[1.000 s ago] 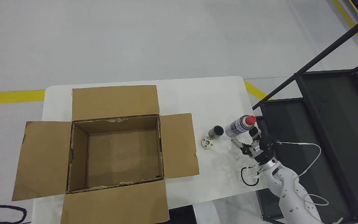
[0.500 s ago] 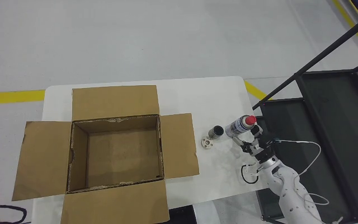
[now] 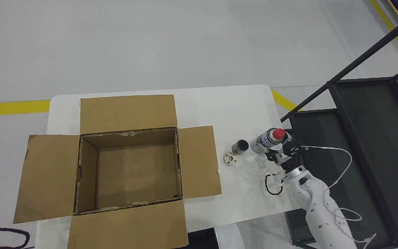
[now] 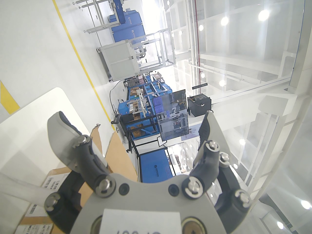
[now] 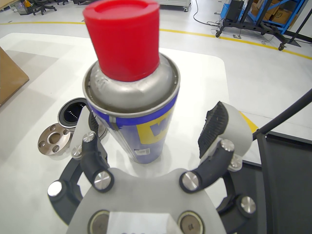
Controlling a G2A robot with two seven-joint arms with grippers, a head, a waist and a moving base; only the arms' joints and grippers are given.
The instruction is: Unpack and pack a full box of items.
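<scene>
The right gripper (image 3: 278,152) has slid forward from just short of the spray can (image 3: 268,138), and its open fingers now straddle the can's lower body without clamping it. The can stands near the table (image 3: 217,106) edge, well apart from the cardboard box (image 3: 176,163), which sits empty with its flaps spread. This looks like the start of a pick for repacking. The can is a smooth, rigid metal cylinder with a domed shoulder and a glossy red cap (image 5: 121,37), and the ribbed rubber pads (image 5: 214,122) should hold it well. Just beside it lie a machined steel flange (image 5: 54,139) and a short dark-ringed sleeve (image 5: 70,115). The left gripper (image 4: 131,120) is spread wide and empty.
</scene>
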